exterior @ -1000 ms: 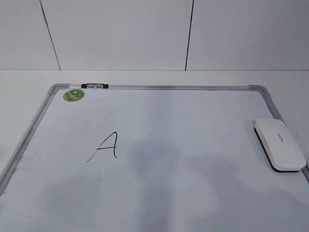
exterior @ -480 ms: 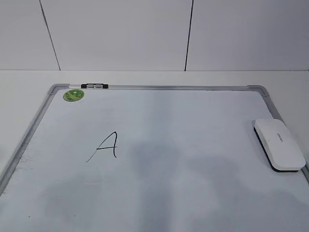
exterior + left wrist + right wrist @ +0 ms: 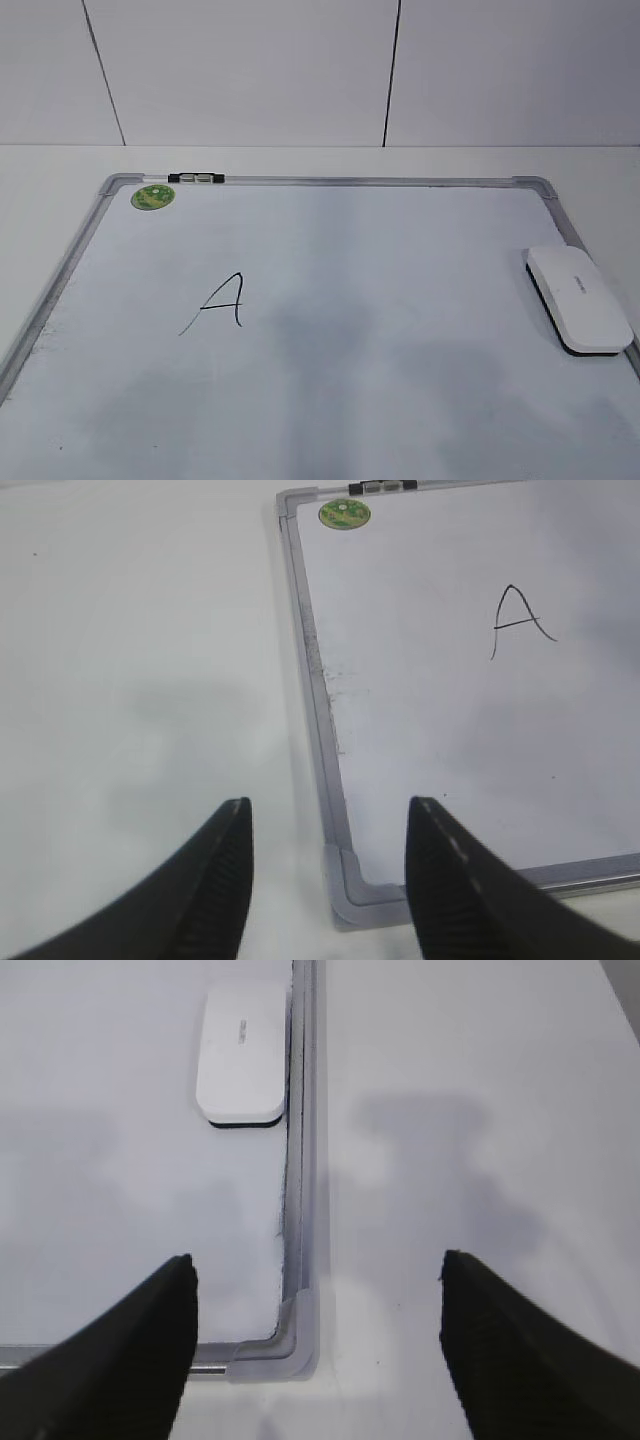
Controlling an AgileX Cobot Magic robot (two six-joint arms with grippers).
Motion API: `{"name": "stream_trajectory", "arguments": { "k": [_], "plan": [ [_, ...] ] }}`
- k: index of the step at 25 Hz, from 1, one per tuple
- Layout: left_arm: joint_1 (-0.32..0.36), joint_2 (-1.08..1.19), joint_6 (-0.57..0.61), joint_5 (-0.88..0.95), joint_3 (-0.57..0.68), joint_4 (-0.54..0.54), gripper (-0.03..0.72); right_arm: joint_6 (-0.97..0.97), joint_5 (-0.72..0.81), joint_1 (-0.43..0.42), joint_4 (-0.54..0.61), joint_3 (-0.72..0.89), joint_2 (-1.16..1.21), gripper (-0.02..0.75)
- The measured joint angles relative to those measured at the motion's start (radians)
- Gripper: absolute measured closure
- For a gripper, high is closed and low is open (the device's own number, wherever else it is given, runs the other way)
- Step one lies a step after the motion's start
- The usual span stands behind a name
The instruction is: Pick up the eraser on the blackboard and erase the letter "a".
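The white eraser lies on the blackboard by its right frame; it also shows in the right wrist view. A tall pointed uppercase "A" is written left of centre, and shows in the left wrist view. No small lowercase cursive "a" shows in any view. My left gripper is open and empty above the board's near left corner. My right gripper is open and empty above the near right corner, well short of the eraser. Neither gripper shows in the exterior view.
A round green sticker sits at the board's far left corner, with a small black-and-silver clip on the far frame. White tabletop lies left of the board and also right of it. A white panelled wall stands behind.
Nothing on the board has clearly moved. Only the faint grey shadows on its surface shift slightly.
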Motion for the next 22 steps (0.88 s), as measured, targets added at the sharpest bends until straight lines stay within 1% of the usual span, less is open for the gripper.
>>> {"name": "stream_trajectory", "arguments": {
  "k": [5, 9, 13, 14, 22],
  "plan": [
    [0.005, -0.038, 0.000, 0.002, 0.000, -0.002, 0.317, 0.000, 0.000, -0.006, 0.000, 0.000, -0.073, 0.143],
    [0.021, -0.045, 0.000, 0.002, 0.000, -0.004, 0.317, 0.000, 0.000, -0.006, 0.000, 0.000, -0.077, 0.144],
    [0.020, -0.045, 0.000, 0.004, 0.000, -0.005, 0.317, 0.000, 0.000, -0.006, 0.000, 0.000, -0.077, 0.144],
    [0.020, -0.045, 0.000, 0.004, 0.000, -0.005, 0.317, 0.000, 0.000, -0.006, 0.000, 0.000, -0.077, 0.128],
    [0.020, -0.045, 0.000, 0.004, 0.000, -0.010, 0.317, 0.000, 0.000, -0.006, 0.000, 0.000, -0.077, 0.143]
  ]
}}
